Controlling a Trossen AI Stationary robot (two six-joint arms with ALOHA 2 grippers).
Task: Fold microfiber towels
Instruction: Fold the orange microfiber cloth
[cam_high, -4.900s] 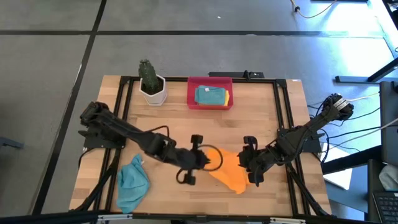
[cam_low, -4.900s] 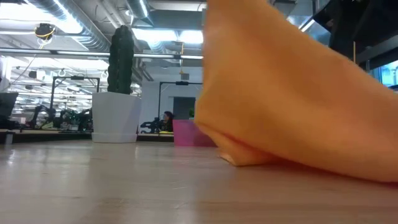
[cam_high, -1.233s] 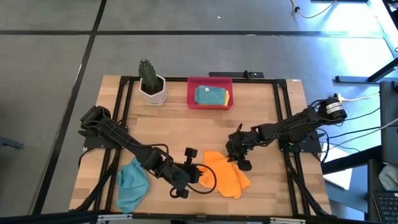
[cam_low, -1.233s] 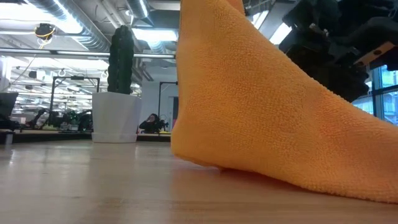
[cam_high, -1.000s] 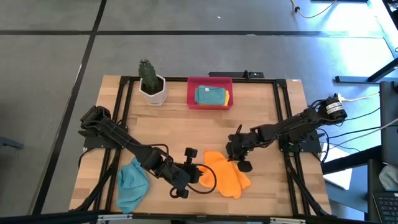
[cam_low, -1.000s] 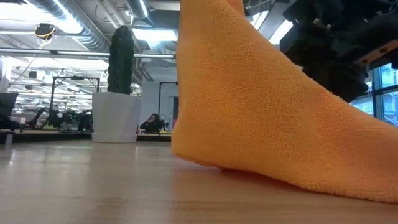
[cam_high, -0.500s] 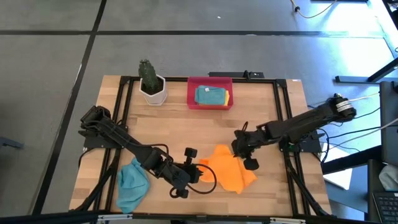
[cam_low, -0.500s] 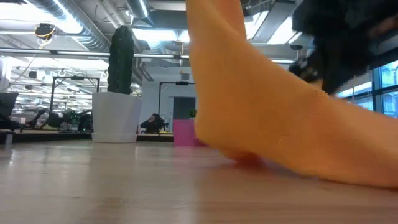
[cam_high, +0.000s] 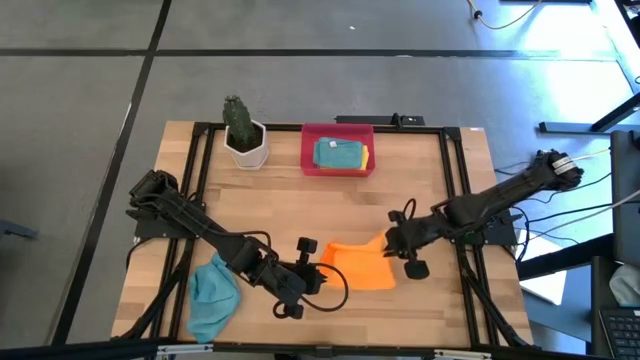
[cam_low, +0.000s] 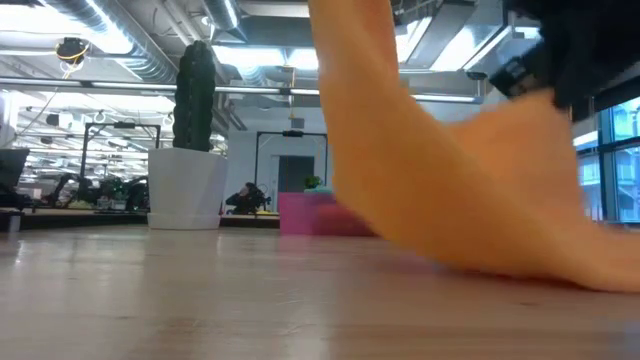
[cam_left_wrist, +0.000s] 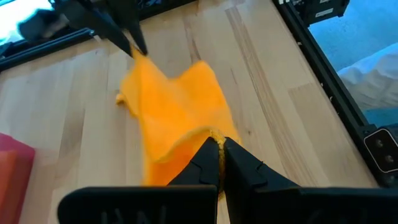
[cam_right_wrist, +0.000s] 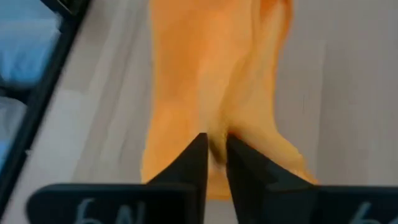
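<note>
Orange towel (cam_high: 357, 267): held up and sagging between the grippers, near the table's (cam_high: 290, 200) front middle. Left gripper (cam_high: 318, 268) pinches its left edge; right gripper (cam_high: 390, 244), shifted rightward, pinches its right corner. One crumpled teal towel (cam_high: 212, 296) front-left. One red tray (cam_high: 338, 149) holds folded teal and yellow towels. One cactus (cam_high: 243, 130).

A plain orange microfiber towel (cam_high: 357, 266) glows against the pale, wood-grained worktop (cam_high: 420, 180), framed by black rails. Beside it, a crumpled teal-blue towel (cam_high: 212, 295) adds a cool note. At the far side, a red tray (cam_high: 310, 150) carries folded towels in teal-blue (cam_high: 338, 152) and yellow (cam_high: 365, 155), next to a dark green cactus (cam_high: 238, 117) in a white pot (cam_high: 247, 150). Both robot arms are black, as are the left hand (cam_left_wrist: 219, 163) and right hand (cam_right_wrist: 214, 163). The floor (cam_high: 300, 80) is grey, crossed by dark lines.
</note>
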